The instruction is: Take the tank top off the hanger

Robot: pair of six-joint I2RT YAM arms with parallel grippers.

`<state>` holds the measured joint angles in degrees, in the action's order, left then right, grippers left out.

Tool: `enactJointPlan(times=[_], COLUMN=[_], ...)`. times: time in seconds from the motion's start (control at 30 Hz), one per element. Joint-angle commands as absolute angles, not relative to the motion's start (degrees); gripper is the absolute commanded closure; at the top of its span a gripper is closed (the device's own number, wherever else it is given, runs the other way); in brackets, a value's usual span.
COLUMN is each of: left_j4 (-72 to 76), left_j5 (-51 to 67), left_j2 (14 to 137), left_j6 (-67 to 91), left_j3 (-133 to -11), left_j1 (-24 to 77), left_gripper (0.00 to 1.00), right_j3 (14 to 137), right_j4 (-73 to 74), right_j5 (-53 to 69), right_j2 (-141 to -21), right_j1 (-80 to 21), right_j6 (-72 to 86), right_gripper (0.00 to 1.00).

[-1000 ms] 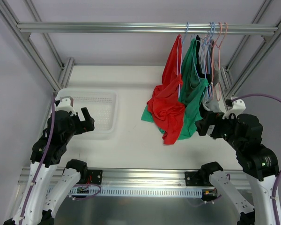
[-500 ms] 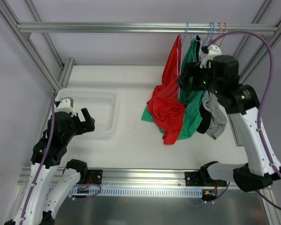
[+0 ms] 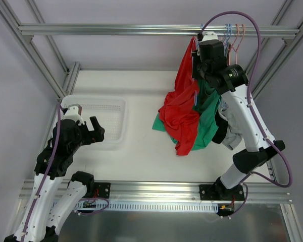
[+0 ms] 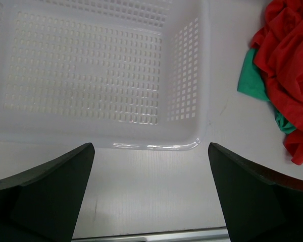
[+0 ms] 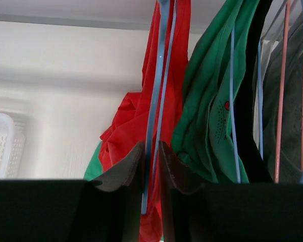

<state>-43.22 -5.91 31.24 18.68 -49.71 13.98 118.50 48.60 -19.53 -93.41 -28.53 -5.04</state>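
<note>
- My right gripper (image 5: pixel 150 156): jaws narrow, pinched on the wire of the blue hanger (image 5: pixel 154 101) that carries the red tank top (image 3: pixel 179 113), just under the rail (image 3: pixel 116 30).
- My left gripper (image 4: pixel 149 156): jaws wide apart, holding nothing, hovering over the near rim of the white basket (image 4: pixel 182 91).
- Red tank top: on its hanger at the left end of the row, with its lower part bunched on the table (image 3: pixel 136 151), overlapping the green top (image 3: pixel 209 118).
- Versus a second ago: my right gripper was low at the right side by the grey garment (image 3: pixel 236 136) with jaws wide. Now it is up at the rail and closed in. My left arm has barely moved.
- Counts: one red, one green, one black (image 5: pixel 247 126) and one grey garment. One basket. Hangers are blue and pink and too bunched to count exactly.
</note>
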Motion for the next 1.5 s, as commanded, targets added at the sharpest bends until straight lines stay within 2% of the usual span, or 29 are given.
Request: enactJointPlan(times=[0.0,0.07,0.1,0.17,0.53,0.8,0.97,1.13,1.27,1.33,1.47], left_j4=[-41.04,-40.87,-40.96,-40.78,-40.61,-40.34,-39.9,-37.28,-25.52,-16.9,-13.71], left_j5=[-3.61,-3.34,-3.34,-3.25,-2.81,-1.76,-0.09,11.91,23.08,23.3,13.47], left_j2=[31.81,31.99,31.99,31.82,31.2,30.67,31.02,36.46,41.12,44.99,54.91], left_j6=[18.37,18.28,18.28,18.28,18.11,17.84,16.88,19.77,26.35,28.56,19.8], left_j3=[-49.48,-49.39,-49.39,-49.39,-49.22,-49.13,-50.18,-54.92,-57.04,-58.09,-69.92], left_j1=[14.77,14.85,14.85,14.85,15.21,15.47,15.47,15.47,16.17,21.07,37.58], left_gripper=[0.01,0.01,0.01,0.01,0.01,0.01,0.01,0.01,0.01,0.01,0.01], right_j3=[121.38,120.59,120.15,119.18,112.16,106.97,100.91,89.67,80.36,78.84,77.17], right_j4=[47.73,46.94,46.5,45.01,29.9,27.16,29.44,32.34,36.73,41.89,48.51], right_j5=[-24.69,-25.66,-25.84,-26.1,-22.42,-18.47,-13.11,-1.77,6.75,11.41,15.38], right_j2=[-92.99,-92.64,-92.38,-91.41,-84.21,-80.86,-74.54,-64.09,-54.51,-49.15,-41.67], right_j1=[-29.44,-29.62,-29.53,-29.71,-29.71,-29.71,-29.62,-29.97,-30.15,-30.15,-30.23], right_j6=[-4.22,-3.43,-3.25,-2.64,-1.32,-2.9,-1.06,-0.35,-1.4,-2.2,-2.11], right_gripper=[0.81,0.9,0.97,1.0,1.0,1.0,1.0,1.0,1.0,1.0,1.0])
